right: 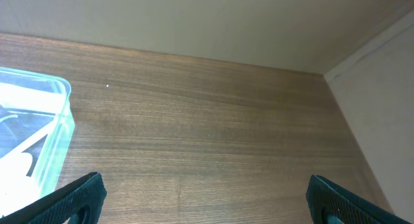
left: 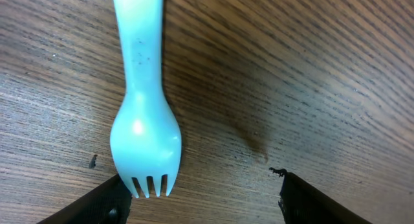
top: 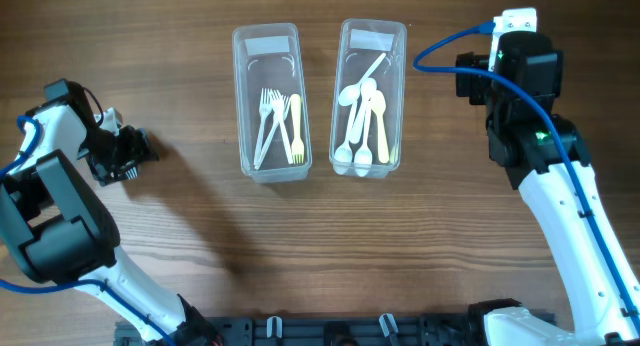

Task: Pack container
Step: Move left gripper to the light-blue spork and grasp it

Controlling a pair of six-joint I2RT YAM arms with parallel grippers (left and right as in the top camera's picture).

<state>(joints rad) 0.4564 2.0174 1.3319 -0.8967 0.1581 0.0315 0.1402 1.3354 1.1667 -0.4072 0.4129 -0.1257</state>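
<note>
Left wrist, fork (left: pixel 145 130) handle cut off, left fingers (left: pixel 97 208) wide, right fingers (right: pixel 74 204) wide.

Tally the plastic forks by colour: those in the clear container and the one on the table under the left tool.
White plastic forks: 3
Yellow plastic fork: 1
Light blue plastic fork: 1
Total: 5
</note>
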